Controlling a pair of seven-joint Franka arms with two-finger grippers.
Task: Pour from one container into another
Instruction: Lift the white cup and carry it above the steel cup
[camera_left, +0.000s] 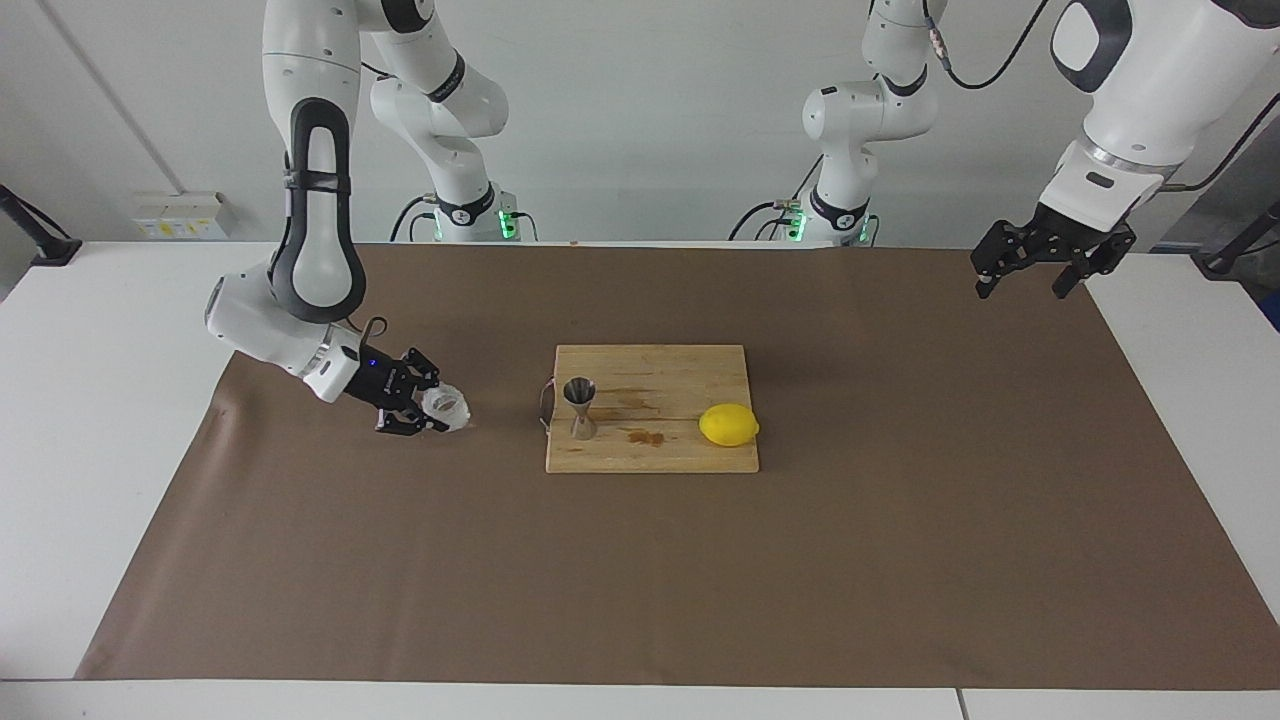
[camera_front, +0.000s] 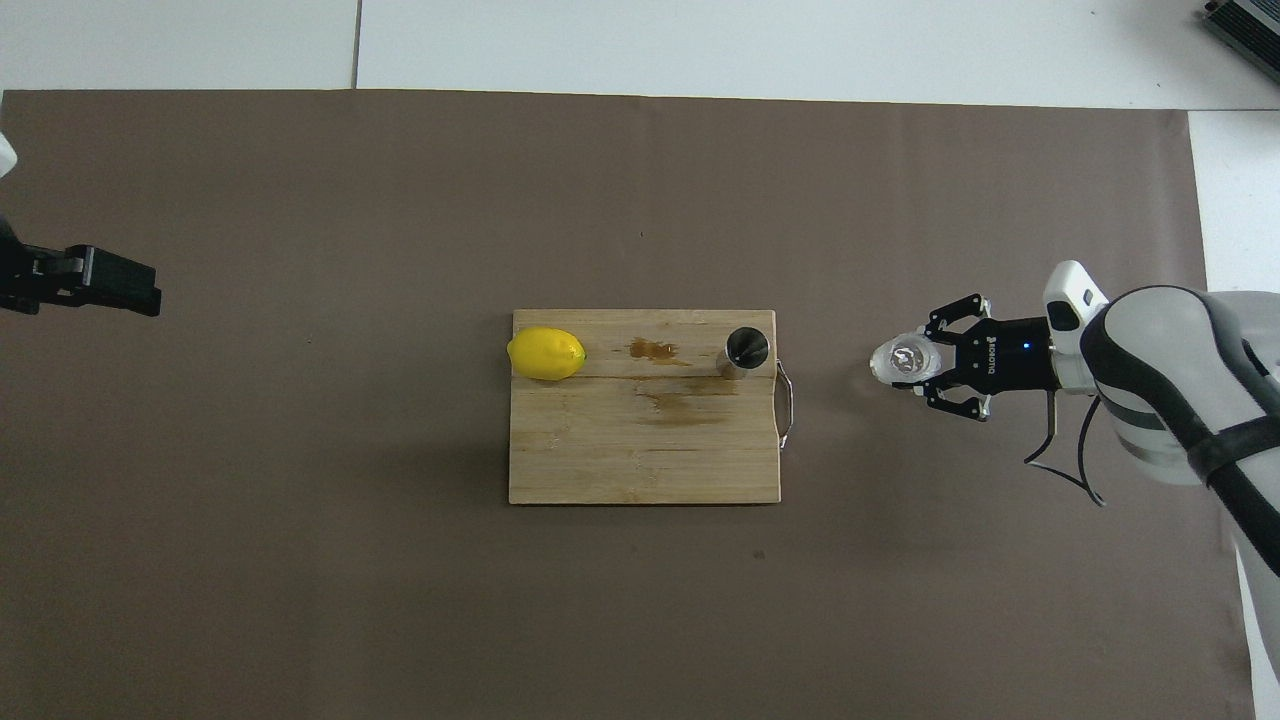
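A small whitish crinkled cup (camera_left: 446, 408) (camera_front: 902, 360) hangs just above the brown mat, held upright by my right gripper (camera_left: 428, 410) (camera_front: 918, 364), which is shut on its sides. A steel hourglass jigger (camera_left: 579, 406) (camera_front: 746, 350) stands on the wooden cutting board (camera_left: 660, 450) (camera_front: 620, 450), at the board's edge toward the right arm's end. The cup is a short way from that edge. My left gripper (camera_left: 1032, 274) (camera_front: 110, 290) hangs open high over the mat at the left arm's end, where that arm waits.
A yellow lemon (camera_left: 729, 425) (camera_front: 546, 353) lies on the board toward the left arm's end, with brown stains (camera_left: 645, 436) between it and the jigger. The board has a metal handle (camera_front: 787, 405) beside the jigger. A brown mat (camera_left: 640, 580) covers the white table.
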